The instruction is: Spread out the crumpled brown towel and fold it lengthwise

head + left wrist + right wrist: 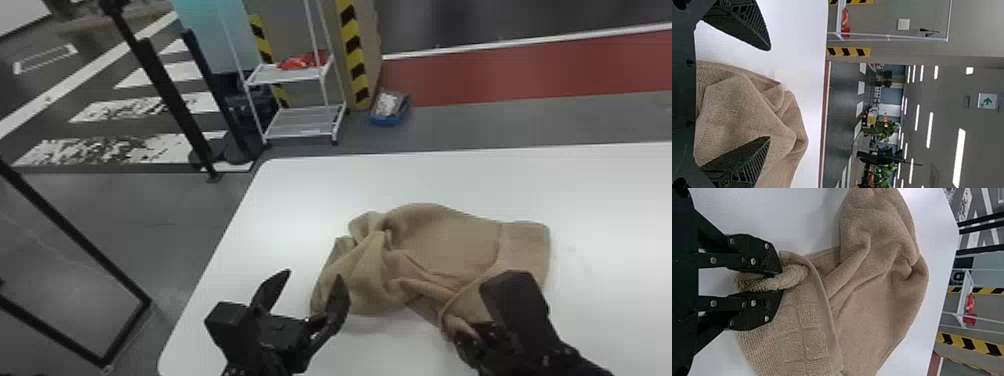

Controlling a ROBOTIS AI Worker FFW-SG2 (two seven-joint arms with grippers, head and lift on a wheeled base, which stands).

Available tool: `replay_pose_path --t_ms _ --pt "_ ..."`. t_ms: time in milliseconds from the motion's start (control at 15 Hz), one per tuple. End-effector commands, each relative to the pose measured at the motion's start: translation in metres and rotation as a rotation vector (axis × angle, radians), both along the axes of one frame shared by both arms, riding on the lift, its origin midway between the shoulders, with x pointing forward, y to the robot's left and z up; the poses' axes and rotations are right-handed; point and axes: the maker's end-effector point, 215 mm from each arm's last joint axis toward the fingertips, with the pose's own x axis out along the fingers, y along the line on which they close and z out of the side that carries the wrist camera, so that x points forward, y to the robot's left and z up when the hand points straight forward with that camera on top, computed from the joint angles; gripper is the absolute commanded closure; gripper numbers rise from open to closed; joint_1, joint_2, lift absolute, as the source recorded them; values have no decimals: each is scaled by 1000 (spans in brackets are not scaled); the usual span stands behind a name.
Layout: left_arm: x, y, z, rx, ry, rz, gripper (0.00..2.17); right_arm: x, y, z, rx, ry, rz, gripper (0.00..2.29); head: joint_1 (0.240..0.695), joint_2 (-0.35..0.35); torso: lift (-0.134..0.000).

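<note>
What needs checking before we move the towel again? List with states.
1. Right gripper has cloth: ok, a fold of towel is pinched between its fingers.
2. Right grip firm enough to pull: cannot tell.
3. Left gripper ready to grasp: ok, fingers wide apart.
4. Left gripper has cloth: not ok, nothing pinched.
5. Towel spread flat: not ok, bunched and creased toward the robot's left.
6. Towel inside the table's far edge: ok, bare top between.
</note>
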Motion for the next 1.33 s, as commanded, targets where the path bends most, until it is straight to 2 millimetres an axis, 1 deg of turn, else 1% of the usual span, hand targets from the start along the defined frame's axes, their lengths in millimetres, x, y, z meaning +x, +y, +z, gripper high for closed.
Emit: replay_pose_path --t_ms 0,67,133,200,267,333,400,467,533,600,667,800,867,933,1067,1133,1200,1267 --pt "0 -1 0 -7 0 2 76 27 -11 39 78 -145 -27 1396 695 350 -125" --pt "0 -1 -1 -8 3 4 76 47 -37 70 135 -227 -78 1396 695 350 -125" --pt "0 0 -4 -9 14 6 76 58 -67 86 173 -256 -131 1393 695 350 -125" --pt "0 1 -7 -9 20 7 76 70 -113 103 197 -281 -214 1393 695 350 -125" --pt "0 0 -7 -10 19 5 76 74 -152 110 209 -290 -273 1393 695 327 -125" --pt "1 -1 -8 -12 19 4 76 74 -184 110 211 -292 -322 1393 695 250 -125" --pt "3 -3 -8 -14 18 0 76 71 -215 111 218 -295 -372 1382 695 205 -125" --pt "4 -4 -9 -16 21 -3 76 67 -245 105 223 -287 -423 1366 695 161 -125" --pt "4 -5 -9 -17 21 -4 76 61 -264 94 214 -269 -459 1173 695 126 -125" --pt "4 -5 -10 -18 22 -4 80 52 -282 77 183 -236 -491 505 695 94 -125" --pt "5 -5 -10 -18 21 -4 80 44 -298 62 148 -205 -520 -2 695 34 -125" --pt "4 -4 -11 -19 24 -2 80 37 -329 57 112 -202 -571 -1 695 -11 -125" --pt "3 -3 -12 -19 26 0 80 34 -343 57 78 -208 -588 36 695 -31 -125" --pt "3 -3 -12 -20 26 0 80 34 -351 63 46 -233 -591 46 695 -51 -125" --pt "3 -2 -14 -29 28 4 80 40 -359 96 -30 -396 -538 53 695 -93 -125" --pt "3 -2 -14 -32 28 4 80 42 -363 110 -66 -454 -521 53 695 -103 -125" --pt "2 -2 -15 -34 31 5 80 45 -369 131 -115 -536 -495 53 695 -108 -125" --pt "3 -1 -17 -35 33 7 80 51 -364 156 -193 -632 -424 60 695 -117 -125"
